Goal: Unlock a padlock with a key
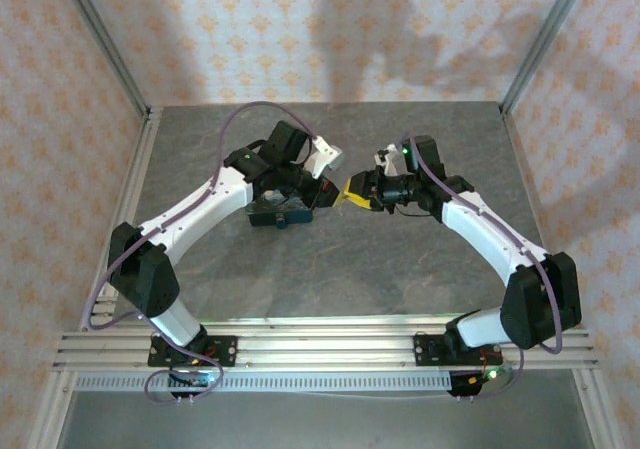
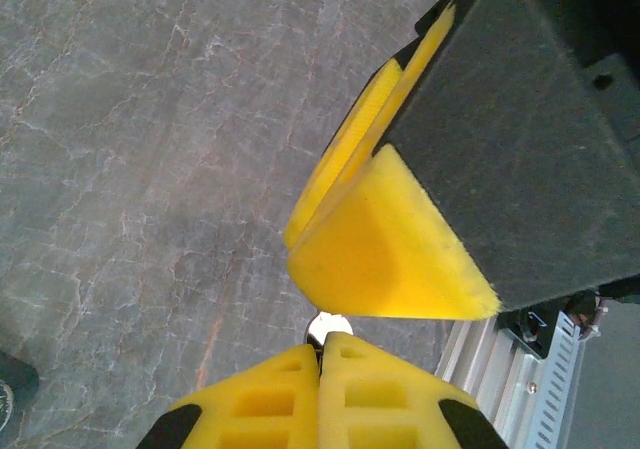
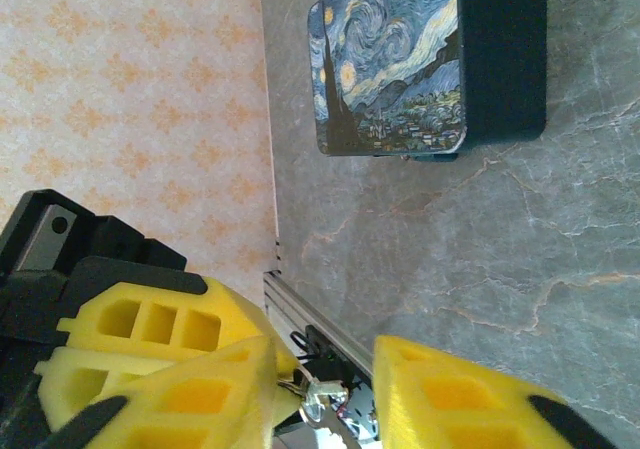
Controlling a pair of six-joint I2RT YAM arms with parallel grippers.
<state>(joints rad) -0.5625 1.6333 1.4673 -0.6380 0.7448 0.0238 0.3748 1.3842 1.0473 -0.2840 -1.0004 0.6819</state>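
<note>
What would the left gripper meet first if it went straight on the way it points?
Probably a yellow finger of the right gripper, close ahead of the left gripper; depth is unclear.

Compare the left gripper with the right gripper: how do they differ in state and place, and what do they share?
The left gripper is shut tight, with no gap between its tips; the right gripper shows a clear gap. The left gripper sits next to the painted box; the right gripper is farther from it. Both have yellow fingers.
</note>
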